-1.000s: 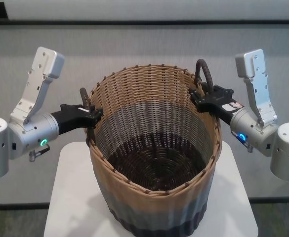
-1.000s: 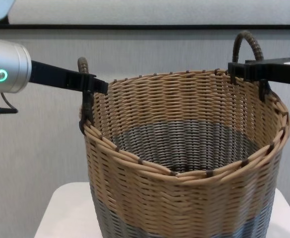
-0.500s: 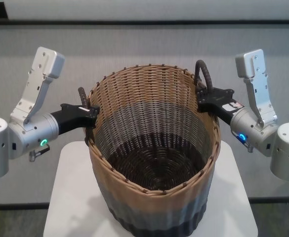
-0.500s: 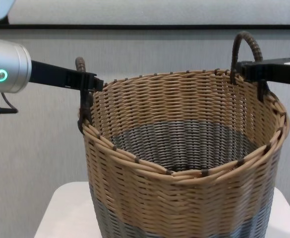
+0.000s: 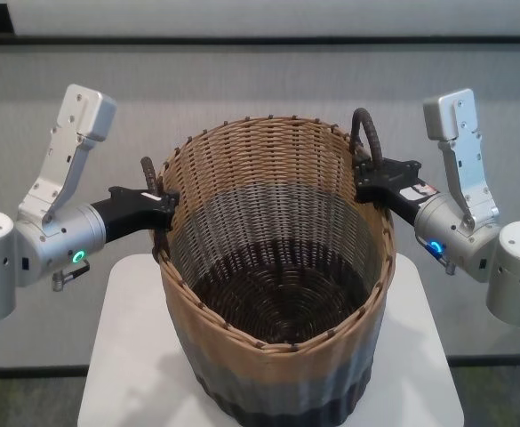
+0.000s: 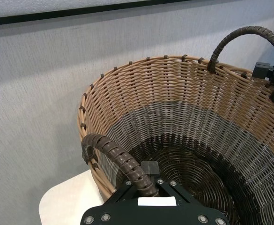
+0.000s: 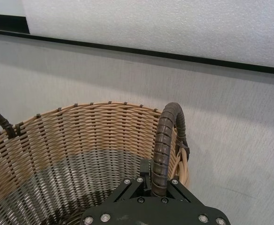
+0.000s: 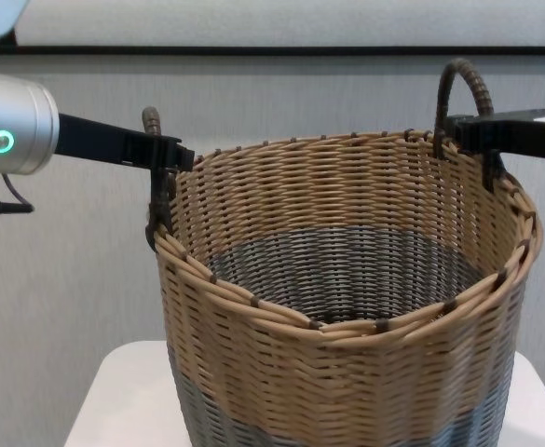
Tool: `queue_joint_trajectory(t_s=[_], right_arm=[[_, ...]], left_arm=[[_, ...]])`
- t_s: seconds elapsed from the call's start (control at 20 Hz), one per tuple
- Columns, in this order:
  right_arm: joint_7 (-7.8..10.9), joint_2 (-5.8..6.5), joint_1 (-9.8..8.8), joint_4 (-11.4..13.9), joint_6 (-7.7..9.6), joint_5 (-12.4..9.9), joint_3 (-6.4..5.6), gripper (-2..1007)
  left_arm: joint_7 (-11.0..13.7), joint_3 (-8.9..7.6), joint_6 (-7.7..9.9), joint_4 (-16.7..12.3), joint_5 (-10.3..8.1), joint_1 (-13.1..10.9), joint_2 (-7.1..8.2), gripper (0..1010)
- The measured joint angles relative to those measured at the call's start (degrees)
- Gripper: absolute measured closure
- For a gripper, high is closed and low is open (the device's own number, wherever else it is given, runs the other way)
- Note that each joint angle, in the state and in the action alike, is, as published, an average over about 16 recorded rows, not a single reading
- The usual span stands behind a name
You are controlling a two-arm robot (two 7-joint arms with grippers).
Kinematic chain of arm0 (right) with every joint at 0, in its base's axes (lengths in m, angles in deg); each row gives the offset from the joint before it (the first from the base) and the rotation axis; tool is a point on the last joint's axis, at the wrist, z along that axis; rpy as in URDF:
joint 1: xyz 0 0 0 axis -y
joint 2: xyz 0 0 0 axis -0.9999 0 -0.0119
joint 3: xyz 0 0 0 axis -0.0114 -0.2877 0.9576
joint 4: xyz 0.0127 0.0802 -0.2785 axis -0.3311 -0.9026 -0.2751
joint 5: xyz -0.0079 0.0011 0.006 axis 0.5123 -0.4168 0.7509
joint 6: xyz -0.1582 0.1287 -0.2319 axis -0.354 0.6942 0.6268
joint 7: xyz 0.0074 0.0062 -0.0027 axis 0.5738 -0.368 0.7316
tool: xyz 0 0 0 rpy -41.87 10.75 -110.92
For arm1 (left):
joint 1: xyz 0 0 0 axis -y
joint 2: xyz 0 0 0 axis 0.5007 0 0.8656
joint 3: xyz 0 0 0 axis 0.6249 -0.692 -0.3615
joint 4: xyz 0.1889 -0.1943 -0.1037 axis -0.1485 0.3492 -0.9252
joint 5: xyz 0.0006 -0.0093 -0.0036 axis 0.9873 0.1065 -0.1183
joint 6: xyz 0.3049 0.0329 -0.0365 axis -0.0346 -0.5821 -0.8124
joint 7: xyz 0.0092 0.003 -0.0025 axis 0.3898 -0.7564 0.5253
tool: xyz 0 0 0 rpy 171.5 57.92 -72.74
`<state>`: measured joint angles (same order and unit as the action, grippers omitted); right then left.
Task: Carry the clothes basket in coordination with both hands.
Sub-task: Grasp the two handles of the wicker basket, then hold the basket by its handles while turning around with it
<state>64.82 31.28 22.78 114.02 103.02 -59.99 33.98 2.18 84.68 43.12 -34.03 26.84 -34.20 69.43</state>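
The clothes basket (image 5: 277, 356) is a large round wicker basket with a tan top, grey middle and dark base, and it stands over a white table (image 5: 126, 356). My left gripper (image 5: 164, 206) is shut on the left loop handle (image 5: 148, 171). The left wrist view shows that handle (image 6: 118, 159) running down between the jaws. My right gripper (image 5: 373, 174) is shut on the right loop handle (image 5: 367, 133). The right wrist view shows the handle (image 7: 167, 136) clamped upright. The chest view shows both grippers (image 8: 165, 154) (image 8: 468, 126) level at the rim. I cannot tell whether the base touches the table.
A grey wall (image 5: 260, 80) with a dark horizontal strip stands close behind the basket. The white table is small, with rounded corners; its edges (image 8: 95, 410) lie just outside the basket's base. Both forearms (image 5: 55, 240) (image 5: 455, 231) flank the basket.
Both grippers have closed on the handles. The basket's rim has kept its shape and shifted slightly left.
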Motion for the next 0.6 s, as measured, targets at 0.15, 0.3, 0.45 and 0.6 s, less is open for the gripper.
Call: queue_joint_trajectory(t_s=[0.15,0.3,0.45,0.6], right_arm=[[0.04,0.0,0.0,0.01,-0.19,0.05,0.0,980],[-0.01,-0.01,-0.01,0.06,-0.53,0.24,-0.02,980],[-0.12,-0.03,-0.01,0.14,-1.16,0.66,-0.03,980],[-0.24,-0.06,0.0,0.29,-2.12,1.26,-0.04,980]], left_arm=[[0.15,-0.1,-0.11,-0.06,0.07,-0.05,-0.05,1010],[0.35,-0.24,-0.31,-0.15,0.23,-0.11,-0.11,1010],[0.58,-0.45,-0.74,-0.35,0.54,-0.15,-0.15,1010],[0.92,-0.78,-1.27,-0.73,0.88,-0.16,-0.17,1010]])
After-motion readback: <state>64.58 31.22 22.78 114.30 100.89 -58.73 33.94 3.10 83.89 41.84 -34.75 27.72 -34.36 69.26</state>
